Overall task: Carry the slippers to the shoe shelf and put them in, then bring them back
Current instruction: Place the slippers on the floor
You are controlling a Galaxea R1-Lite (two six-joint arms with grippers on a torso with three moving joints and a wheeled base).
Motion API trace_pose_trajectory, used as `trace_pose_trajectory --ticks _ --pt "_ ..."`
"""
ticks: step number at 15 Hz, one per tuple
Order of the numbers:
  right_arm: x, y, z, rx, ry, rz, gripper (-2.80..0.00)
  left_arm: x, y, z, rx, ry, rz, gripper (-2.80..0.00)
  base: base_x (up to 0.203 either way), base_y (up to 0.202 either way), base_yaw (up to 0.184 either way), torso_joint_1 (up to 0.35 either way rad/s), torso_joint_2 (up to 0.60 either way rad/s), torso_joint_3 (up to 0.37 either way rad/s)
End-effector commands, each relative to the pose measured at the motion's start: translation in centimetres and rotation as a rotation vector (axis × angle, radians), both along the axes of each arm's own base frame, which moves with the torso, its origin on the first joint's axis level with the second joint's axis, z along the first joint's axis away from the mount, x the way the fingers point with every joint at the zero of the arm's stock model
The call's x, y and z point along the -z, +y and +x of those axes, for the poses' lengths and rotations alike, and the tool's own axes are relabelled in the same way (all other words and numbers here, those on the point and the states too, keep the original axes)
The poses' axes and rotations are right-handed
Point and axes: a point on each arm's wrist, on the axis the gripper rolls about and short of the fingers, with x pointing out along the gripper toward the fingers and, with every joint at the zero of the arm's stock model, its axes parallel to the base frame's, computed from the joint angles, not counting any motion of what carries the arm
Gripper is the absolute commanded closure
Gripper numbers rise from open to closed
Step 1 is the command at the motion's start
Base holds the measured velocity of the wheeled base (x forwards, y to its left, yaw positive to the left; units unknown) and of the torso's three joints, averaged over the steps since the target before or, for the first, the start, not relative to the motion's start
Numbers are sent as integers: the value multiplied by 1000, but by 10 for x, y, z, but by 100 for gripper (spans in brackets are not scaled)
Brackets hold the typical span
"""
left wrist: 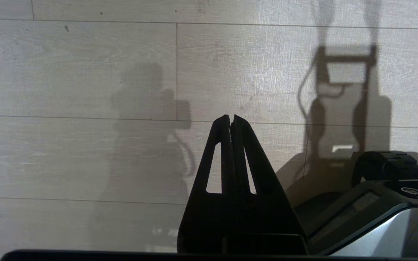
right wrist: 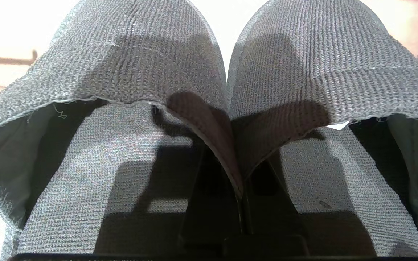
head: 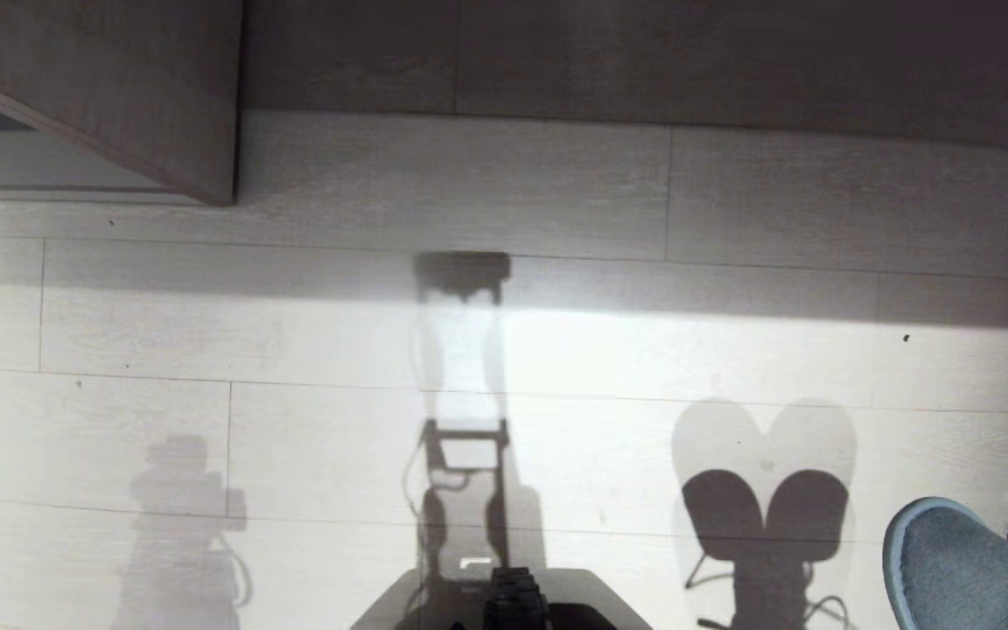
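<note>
Pale wood-grain floor (head: 556, 350) fills most of the head view, and the taupe shoe shelf (head: 626, 61) is seen across the twelve o'clock edge, with a corner of the same unit jutting out at ten o'clock; it is judged to lie some way off, so carrying remains. At about four o'clock in that view the grey-blue rims of the slippers (head: 950, 569) are just caught at the frame edge. In the right wrist view the slippers (right wrist: 209, 90) are seen side by side, their knitted grey uppers touching, and the inner edges of both straps are pinched together between the jaws of the right gripper (right wrist: 241, 203), which is closed nearly flat on that thin fabric. Such a narrow hold on soft cloth is judged the weak point: one strap could be slid free by a jolt of the base, and a slipper would be dropped. The left gripper (left wrist: 230, 119) is seen pressed fully together, empty, above bare floor, with the robot's base at four o'clock.
</note>
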Motion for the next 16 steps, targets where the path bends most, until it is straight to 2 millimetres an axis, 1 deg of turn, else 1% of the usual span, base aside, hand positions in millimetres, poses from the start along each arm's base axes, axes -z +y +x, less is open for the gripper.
trace_pose_trajectory --ticks 1,13,16 --pt "0 0 0 0 2 -2 0 0 0 0 0 0 0 0 0 0 0 7 -1 -188" --pt "0 0 0 -1 2 -6 0 0 0 0 0 0 0 0 0 0 0 3 3 -198" --pt "0 0 0 -1 3 -6 0 0 0 0 0 0 0 0 0 0 0 1 2 -67"
